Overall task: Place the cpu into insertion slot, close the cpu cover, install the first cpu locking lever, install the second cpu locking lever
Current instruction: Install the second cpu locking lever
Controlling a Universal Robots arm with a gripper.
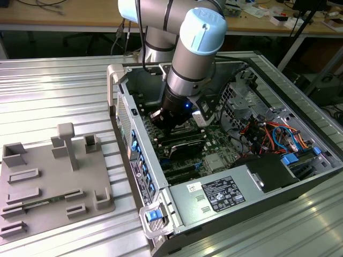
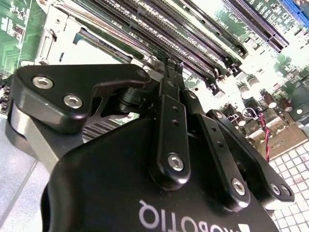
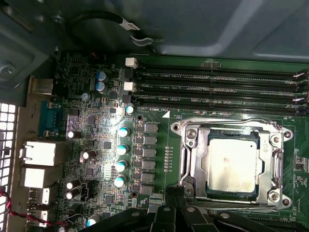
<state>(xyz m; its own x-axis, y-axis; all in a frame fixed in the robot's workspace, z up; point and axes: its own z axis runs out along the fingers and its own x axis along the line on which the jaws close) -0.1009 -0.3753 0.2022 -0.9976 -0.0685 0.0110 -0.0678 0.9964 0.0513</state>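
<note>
Just beyond the black end effector (image 3: 176, 212), fingers seemingly together and empty, the thin silver-grey square cpu (image 3: 231, 164) sits socketed: light, rigid, fragile, edge-grip only.

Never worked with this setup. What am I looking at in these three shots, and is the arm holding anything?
The exterior view looks from off the arm at a grey robot arm reaching down into an open computer case on a ribbed metal table. A grey plastic holder tray lies at the exterior view's left.

The other two pictures come from cameras riding near the arm's wrist. The second wrist view looks along the black gripper toward the green motherboard and its long memory slots; the fingers stand together and nothing shows between them.

The first wrist view looks down on the board. The cpu, a silver-grey square chip, already sits in the insertion slot with the metal cpu cover framing it. Whether the locking levers are latched I cannot tell.
</note>
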